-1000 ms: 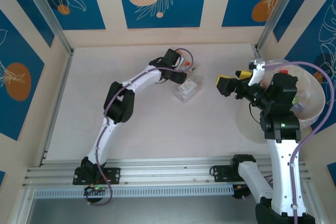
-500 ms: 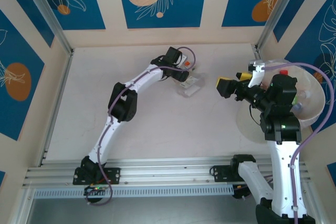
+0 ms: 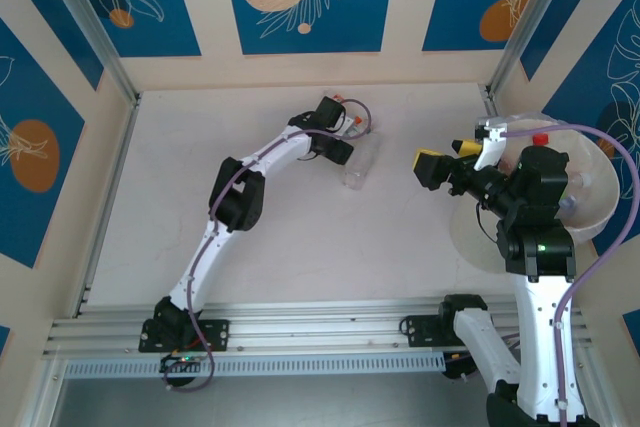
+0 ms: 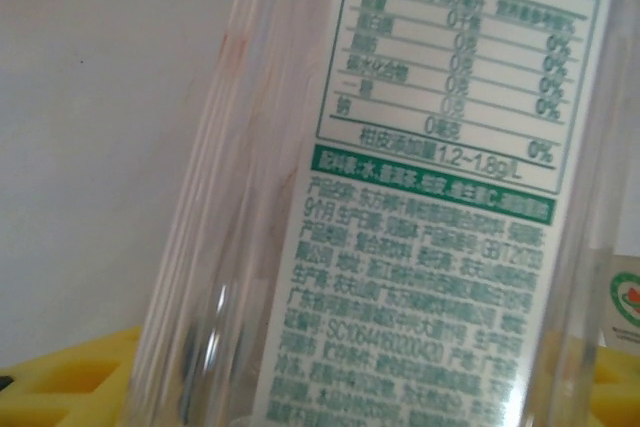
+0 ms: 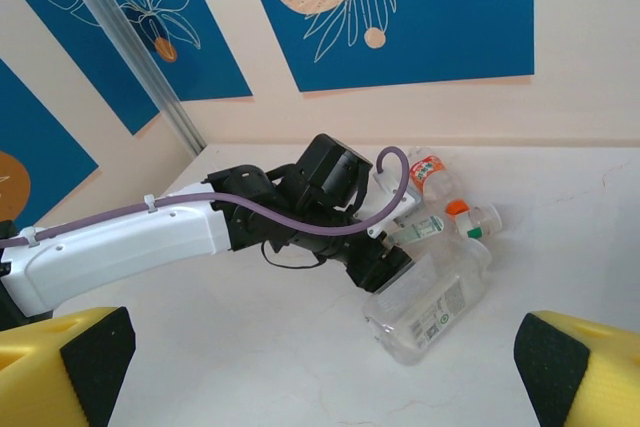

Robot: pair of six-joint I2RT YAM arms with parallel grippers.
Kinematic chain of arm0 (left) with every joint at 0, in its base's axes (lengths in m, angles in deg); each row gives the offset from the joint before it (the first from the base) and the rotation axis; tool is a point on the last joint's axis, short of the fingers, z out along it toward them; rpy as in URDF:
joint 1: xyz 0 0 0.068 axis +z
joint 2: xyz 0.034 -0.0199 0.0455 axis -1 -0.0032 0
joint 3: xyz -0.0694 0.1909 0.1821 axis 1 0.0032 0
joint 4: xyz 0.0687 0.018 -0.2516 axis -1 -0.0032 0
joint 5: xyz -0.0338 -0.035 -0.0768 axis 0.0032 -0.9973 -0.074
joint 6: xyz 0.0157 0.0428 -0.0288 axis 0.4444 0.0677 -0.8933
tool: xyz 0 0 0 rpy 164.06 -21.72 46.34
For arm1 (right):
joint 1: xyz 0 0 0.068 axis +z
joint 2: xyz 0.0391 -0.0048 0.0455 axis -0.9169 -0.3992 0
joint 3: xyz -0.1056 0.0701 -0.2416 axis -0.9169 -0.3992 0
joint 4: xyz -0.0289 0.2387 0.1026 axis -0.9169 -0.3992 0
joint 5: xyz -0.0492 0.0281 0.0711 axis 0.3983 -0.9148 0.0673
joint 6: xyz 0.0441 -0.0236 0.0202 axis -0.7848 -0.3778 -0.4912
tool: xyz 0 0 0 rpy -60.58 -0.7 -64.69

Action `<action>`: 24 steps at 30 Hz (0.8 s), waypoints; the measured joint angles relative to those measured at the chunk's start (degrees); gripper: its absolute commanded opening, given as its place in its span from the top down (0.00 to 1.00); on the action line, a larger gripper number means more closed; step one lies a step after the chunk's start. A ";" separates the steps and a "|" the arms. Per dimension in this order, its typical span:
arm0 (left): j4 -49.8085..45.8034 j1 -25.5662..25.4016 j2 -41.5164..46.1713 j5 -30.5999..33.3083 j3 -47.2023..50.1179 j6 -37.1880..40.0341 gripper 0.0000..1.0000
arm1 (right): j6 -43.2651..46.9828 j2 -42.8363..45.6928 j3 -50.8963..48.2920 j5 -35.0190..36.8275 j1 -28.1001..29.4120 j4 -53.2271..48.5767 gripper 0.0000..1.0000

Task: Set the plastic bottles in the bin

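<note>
Clear bottle (image 5: 430,309), table's (image 3: 180,167) far edge: light, slick, crushable; take mid-body. L gripper (image 5: 385,269) straddling it, can't tell if gripped; R gripper (image 3: 447,157) agape.

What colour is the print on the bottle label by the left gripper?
Green on a white label; clearest in left wrist view.

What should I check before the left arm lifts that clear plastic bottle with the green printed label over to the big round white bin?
1. Clear plastic bottle with green-printed label sits between the left gripper's yellow fingers: ok.
2. Grip firm enough to lift: cannot tell.
3. Right gripper open and empty: ok.
4. Round translucent white bin's mouth free: not ok, the right arm crosses over it.
</note>
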 measured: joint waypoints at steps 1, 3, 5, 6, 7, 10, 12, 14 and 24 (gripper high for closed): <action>0.00 0.00 0.00 -0.22 0.00 -0.02 0.40 | 0.00 0.00 0.00 0.02 0.00 0.00 0.00; 0.00 0.00 0.28 -1.05 0.24 -0.04 0.41 | 0.00 0.00 0.00 0.22 0.00 0.00 0.00; 0.04 0.00 1.33 -2.12 1.81 -0.07 0.42 | -0.02 0.00 -0.04 0.74 0.00 0.02 0.01; 0.09 -0.02 2.10 -2.60 2.95 -0.09 0.43 | -0.07 0.00 -0.07 1.14 0.00 0.02 0.01; 0.17 -0.02 3.34 -3.10 4.68 -0.24 0.43 | -0.11 0.00 -0.20 1.77 0.00 0.11 0.01; 0.92 -0.15 7.80 -4.87 10.01 -0.66 0.43 | -0.59 0.02 -1.07 3.91 0.00 0.44 0.00; 2.25 -0.26 11.63 -6.23 13.92 -1.36 0.43 | -1.07 0.00 -1.97 5.07 0.00 0.72 0.00; 4.09 -0.61 16.22 -7.74 18.08 -1.99 0.43 | -1.88 -0.22 -2.93 6.25 0.00 1.05 0.00; 21.35 -1.64 37.18 -21.42 37.55 -11.23 0.46 | -17.11 -5.31 -5.49 9.99 0.00 5.44 0.01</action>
